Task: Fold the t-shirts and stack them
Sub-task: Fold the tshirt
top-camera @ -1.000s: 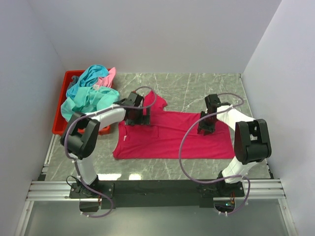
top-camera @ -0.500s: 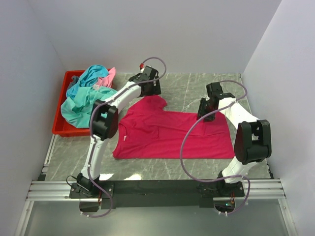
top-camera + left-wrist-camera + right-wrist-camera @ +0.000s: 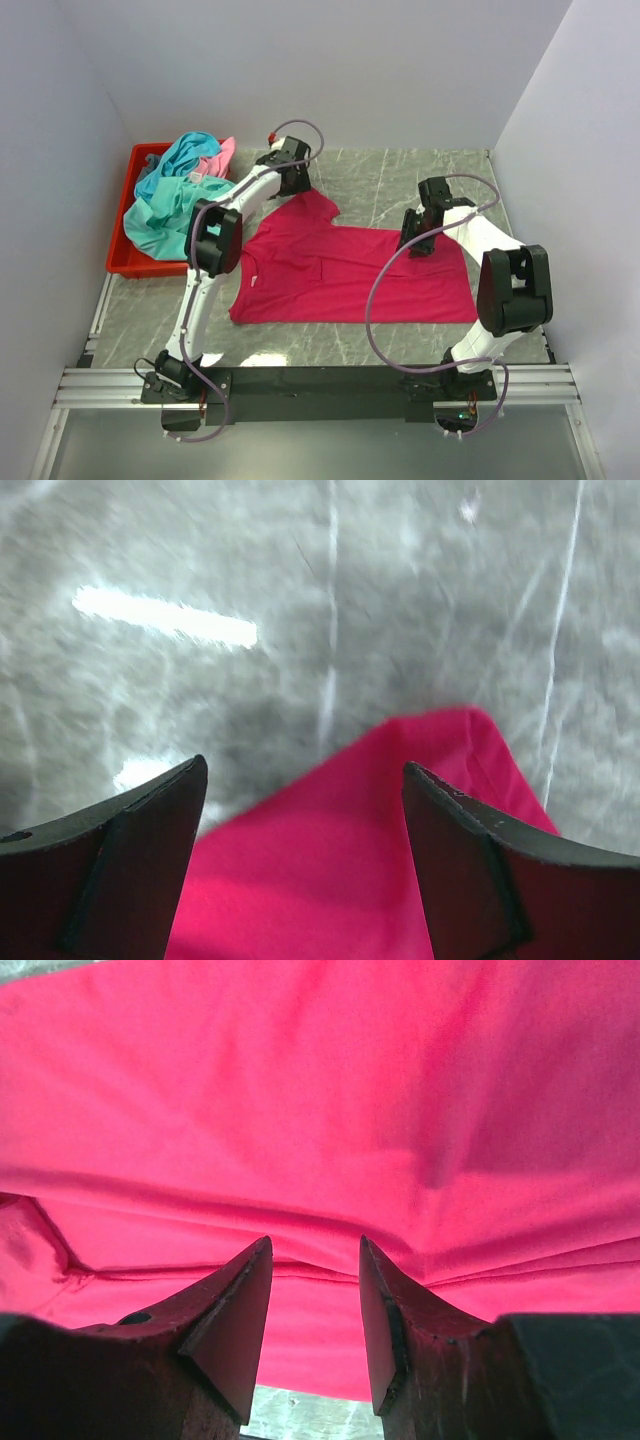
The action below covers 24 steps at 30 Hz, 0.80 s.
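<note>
The magenta-red t-shirt [image 3: 350, 275] lies partly folded on the marble table. My left gripper [image 3: 296, 183] is open and empty, hovering at the far tip of the shirt's sleeve [image 3: 318, 207]. In the left wrist view the gripper [image 3: 305, 765] has its jaws wide apart over the sleeve tip [image 3: 400, 810]. My right gripper [image 3: 413, 243] is over the shirt's far edge. In the right wrist view it [image 3: 315, 1242] is open just above the red cloth [image 3: 330, 1090], holding nothing. The teal shirts [image 3: 180, 200] and a light pink shirt [image 3: 218, 158] are heaped in the bin.
A red plastic bin [image 3: 128, 262] stands at the far left of the table, overflowing with the heaped shirts. White walls close in the back and both sides. A metal rail [image 3: 320, 385] carrying the arm bases runs along the near edge.
My left gripper has left the shirt's collar area and swung far back to the sleeve tip. My right gripper moved slightly back and then returned over the shirt's far edge.
</note>
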Tool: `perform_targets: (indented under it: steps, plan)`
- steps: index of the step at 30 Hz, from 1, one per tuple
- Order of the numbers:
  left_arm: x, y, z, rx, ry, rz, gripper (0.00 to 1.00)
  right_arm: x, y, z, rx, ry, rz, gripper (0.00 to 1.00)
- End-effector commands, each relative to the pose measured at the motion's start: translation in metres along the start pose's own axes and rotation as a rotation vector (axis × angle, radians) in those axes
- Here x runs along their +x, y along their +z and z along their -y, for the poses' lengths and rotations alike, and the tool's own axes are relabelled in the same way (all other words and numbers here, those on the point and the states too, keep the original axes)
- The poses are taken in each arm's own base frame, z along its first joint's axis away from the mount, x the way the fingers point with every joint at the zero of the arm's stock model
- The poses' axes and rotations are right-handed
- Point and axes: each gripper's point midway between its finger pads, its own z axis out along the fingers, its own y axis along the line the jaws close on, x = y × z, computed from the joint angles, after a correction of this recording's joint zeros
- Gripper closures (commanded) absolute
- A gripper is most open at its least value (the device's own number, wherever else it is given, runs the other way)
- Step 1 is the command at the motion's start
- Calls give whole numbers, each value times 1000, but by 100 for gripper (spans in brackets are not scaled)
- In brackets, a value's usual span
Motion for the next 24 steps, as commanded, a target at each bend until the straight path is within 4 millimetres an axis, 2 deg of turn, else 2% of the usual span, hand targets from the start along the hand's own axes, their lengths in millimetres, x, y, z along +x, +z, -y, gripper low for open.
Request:
perform_targets:
  steps: [1, 8, 12, 17, 20, 24]
  plan:
    - [-33, -2, 11, 45, -61, 81, 16, -7, -13, -9, -41, -12, 54, 53]
    - [-23, 10, 29, 137, -66, 51, 16, -8, -9, -11, -52, -14, 48, 53]
    - [-28, 8, 40, 189, -83, 61, 16, -8, -7, -11, -50, -21, 43, 53]
    - [-28, 7, 41, 191, -104, 64, 17, -4, -4, -11, -57, -14, 34, 53]
    - [-37, 0, 47, 225, -120, 90, 17, -2, -2, -10, -56, -12, 28, 53]
    - [-30, 6, 48, 225, -125, 68, 18, 0, 0, -9, -54, -14, 18, 53]
